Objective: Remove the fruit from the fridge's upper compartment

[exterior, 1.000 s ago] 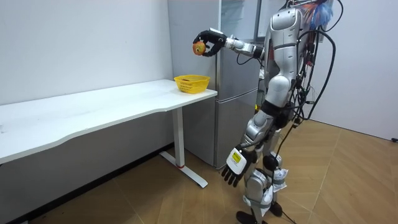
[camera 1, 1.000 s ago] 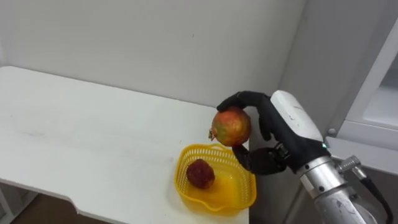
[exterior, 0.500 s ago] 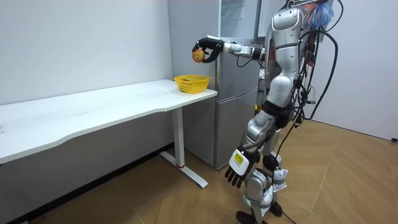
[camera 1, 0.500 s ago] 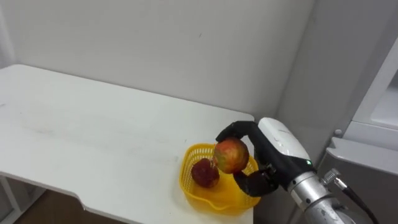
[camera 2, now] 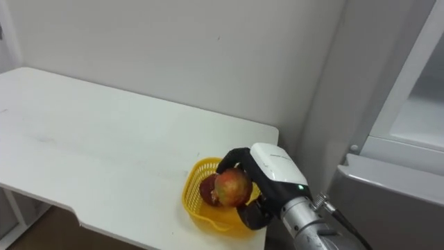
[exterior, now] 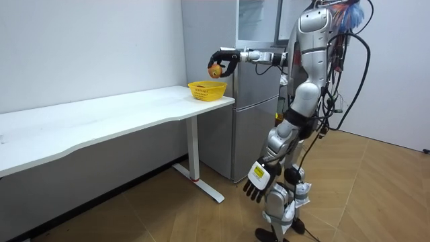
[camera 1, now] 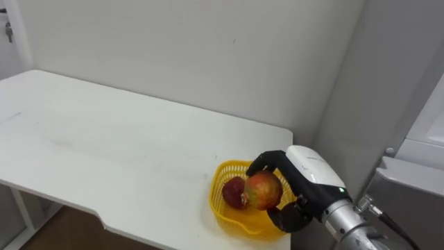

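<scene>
Placing looks in hand: right hand (camera 1: 306, 178) curls round fruit (camera 1: 262, 190) just above basket (camera 1: 236, 221) at table (camera 1: 104, 139) corner, beside second fruit (camera 1: 232, 193); next, lower gently, uncurl fingers; left hand (exterior: 255, 181) hangs relaxed.

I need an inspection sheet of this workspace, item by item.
surface: white table, bare apart from the basket.
job's things: yellow basket at the table's corner, dark red fruit inside; red-yellow fruit held over it.
clutter: nothing seen.
robot hands: right robot hand curled round the held fruit; left robot hand hangs open.
cables: black ones at the right wrist and on the robot's body.
surroundings: grey fridge beside the table, wall behind.
</scene>
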### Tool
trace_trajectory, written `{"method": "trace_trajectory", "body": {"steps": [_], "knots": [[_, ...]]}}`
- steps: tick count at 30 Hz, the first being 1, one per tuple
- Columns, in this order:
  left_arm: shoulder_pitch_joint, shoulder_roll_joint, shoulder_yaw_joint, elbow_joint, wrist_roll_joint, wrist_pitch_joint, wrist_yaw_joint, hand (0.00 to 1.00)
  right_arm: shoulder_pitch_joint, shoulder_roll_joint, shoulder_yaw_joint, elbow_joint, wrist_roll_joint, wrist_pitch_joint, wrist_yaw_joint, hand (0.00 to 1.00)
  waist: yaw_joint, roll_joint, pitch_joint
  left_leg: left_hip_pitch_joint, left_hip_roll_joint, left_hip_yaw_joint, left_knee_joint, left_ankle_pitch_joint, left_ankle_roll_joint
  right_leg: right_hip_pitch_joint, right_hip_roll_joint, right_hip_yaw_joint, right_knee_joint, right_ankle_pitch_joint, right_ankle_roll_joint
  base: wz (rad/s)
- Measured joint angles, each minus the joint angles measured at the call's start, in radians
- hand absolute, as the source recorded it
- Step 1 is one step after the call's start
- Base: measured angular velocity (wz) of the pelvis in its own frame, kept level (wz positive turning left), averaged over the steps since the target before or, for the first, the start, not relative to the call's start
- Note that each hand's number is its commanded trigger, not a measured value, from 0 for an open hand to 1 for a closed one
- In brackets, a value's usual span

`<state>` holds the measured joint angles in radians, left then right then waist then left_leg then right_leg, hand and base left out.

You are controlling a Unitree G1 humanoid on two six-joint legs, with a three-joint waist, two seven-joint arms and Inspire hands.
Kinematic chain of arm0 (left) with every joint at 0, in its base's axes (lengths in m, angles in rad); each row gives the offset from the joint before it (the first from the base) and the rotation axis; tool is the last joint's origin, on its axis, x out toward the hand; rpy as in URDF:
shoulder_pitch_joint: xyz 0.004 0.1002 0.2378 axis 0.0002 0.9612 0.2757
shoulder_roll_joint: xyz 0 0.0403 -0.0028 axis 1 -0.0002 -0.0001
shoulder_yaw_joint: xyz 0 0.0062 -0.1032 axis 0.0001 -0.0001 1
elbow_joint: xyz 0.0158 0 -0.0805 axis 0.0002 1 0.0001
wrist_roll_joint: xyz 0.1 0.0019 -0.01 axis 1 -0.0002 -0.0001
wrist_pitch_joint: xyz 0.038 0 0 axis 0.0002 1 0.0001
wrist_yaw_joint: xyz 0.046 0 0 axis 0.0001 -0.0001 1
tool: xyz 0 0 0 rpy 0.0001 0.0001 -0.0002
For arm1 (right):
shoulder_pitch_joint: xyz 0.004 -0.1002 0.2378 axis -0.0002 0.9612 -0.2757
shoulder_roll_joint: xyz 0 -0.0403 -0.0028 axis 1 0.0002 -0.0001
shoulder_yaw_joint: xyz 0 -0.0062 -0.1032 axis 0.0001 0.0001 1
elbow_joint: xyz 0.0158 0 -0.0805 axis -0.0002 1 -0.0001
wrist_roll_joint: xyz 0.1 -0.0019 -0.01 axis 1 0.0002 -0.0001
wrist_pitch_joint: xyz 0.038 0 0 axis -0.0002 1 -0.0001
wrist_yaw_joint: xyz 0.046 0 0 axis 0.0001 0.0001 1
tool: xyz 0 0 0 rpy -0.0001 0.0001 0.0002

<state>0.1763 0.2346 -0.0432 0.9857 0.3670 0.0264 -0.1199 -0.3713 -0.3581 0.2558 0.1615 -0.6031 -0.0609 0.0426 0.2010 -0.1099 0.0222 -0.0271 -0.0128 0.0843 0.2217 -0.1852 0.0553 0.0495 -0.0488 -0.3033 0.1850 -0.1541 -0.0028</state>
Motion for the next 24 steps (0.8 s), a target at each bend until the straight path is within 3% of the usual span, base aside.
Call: {"method": "trace_trajectory", "body": {"steps": [4, 5, 6, 7, 24], "knots": [[-0.008, 0.0, 0.0, 0.0, 0.001, 0.01, 0.002, 0.0, 0.0, -0.004, 0.0, 0.0, -0.003, 0.011, 0.002, 1.0, -0.002, 0.0, 0.0002, -0.003, 0.0, -0.004, 0.002, 0.0, 0.0, 0.0, 0.001, -0.001, 0.0, 0.0, 0.0, 0.02], [-0.011, -0.001, 0.0, -0.001, 0.011, 0.011, 0.0, 0.0, 0.0, -0.004, 0.0, 0.0, -0.006, 0.013, 0.002, 0.9, -0.004, 0.0, 0.0002, -0.007, 0.0, -0.005, 0.004, 0.0, 0.0, 0.0, 0.001, -0.001, 0.0, 0.0, 0.0, 0.05], [-0.013, 0.0, 0.001, -0.001, 0.021, 0.011, -0.001, 0.0, 0.0, -0.004, 0.0, 0.0, -0.013, 0.014, 0.002, 0.2, -0.004, 0.0, -0.0001, -0.012, 0.0, -0.005, 0.009, -0.001, 0.0, -0.002, 0.0, -0.001, 0.0, 0.0, 0.0, 0.05], [-0.015, 0.0, 0.001, -0.001, 0.021, 0.011, -0.002, 0.0, 0.0, -0.004, -0.001, 0.0, -0.016, 0.015, 0.002, 0.0, -0.005, 0.0, -0.0003, -0.014, 0.0, -0.005, 0.013, -0.001, 0.001, -0.003, 0.0, -0.002, 0.0, 0.0, 0.0, 0.04], [-0.018, 0.0, 0.0, -0.001, 0.021, 0.017, 0.002, 0.0, 0.0, -0.004, -0.001, 0.0, -0.021, 0.017, -0.006, 0.0, -0.005, 0.002, -0.0081, -0.011, -0.001, -0.005, 0.02, -0.001, 0.002, 0.005, -0.002, -0.002, 0.001, 0.0, 0.0, 0.0]]}}
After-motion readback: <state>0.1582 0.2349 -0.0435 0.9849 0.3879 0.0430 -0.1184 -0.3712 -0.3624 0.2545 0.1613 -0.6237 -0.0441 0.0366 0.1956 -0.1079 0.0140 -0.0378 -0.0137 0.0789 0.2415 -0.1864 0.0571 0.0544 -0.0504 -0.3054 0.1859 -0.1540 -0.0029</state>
